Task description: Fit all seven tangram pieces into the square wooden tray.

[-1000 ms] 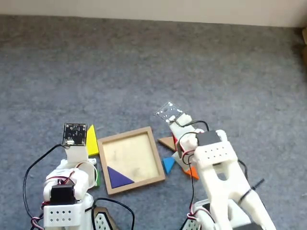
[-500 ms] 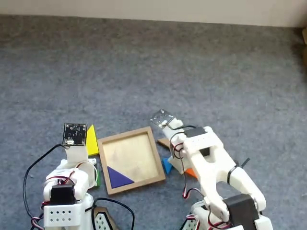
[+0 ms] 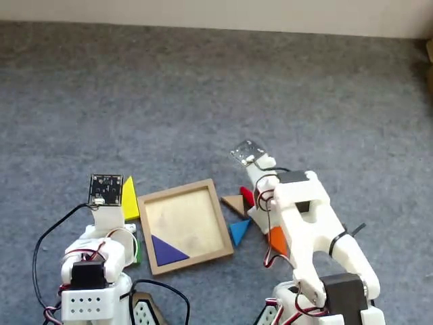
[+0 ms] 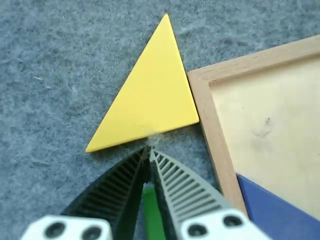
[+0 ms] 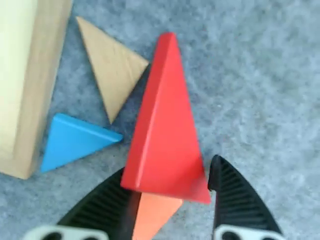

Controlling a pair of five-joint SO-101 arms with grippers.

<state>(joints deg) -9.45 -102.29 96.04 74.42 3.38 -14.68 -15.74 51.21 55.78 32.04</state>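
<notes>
The square wooden tray (image 3: pixel 218 211) lies between the arms, with a purple triangle (image 3: pixel 166 250) in its near corner. Right of it sit a tan triangle (image 3: pixel 235 202), a blue triangle (image 3: pixel 238 231) and an orange piece (image 3: pixel 277 238). My right gripper (image 5: pixel 169 167) is part open around the wide end of a red triangle (image 5: pixel 167 130), which overlaps the orange piece (image 5: pixel 152 215) and points past the tan triangle (image 5: pixel 112 70). My left gripper (image 4: pixel 148 150) is shut, its tip touching the yellow triangle (image 4: pixel 150 95) beside the tray rim (image 4: pixel 207 120). A green piece (image 4: pixel 149 210) lies under it.
Grey carpet covers the whole work surface, with wide free room beyond the tray and arms. A pale wall edge (image 3: pixel 216 17) runs along the far side. The blue triangle (image 5: pixel 72 140) rests close to the tray corner (image 5: pixel 30 100).
The right arm came down a little, and the red triangle now shows beside the tan one. The left arm has kept still.
</notes>
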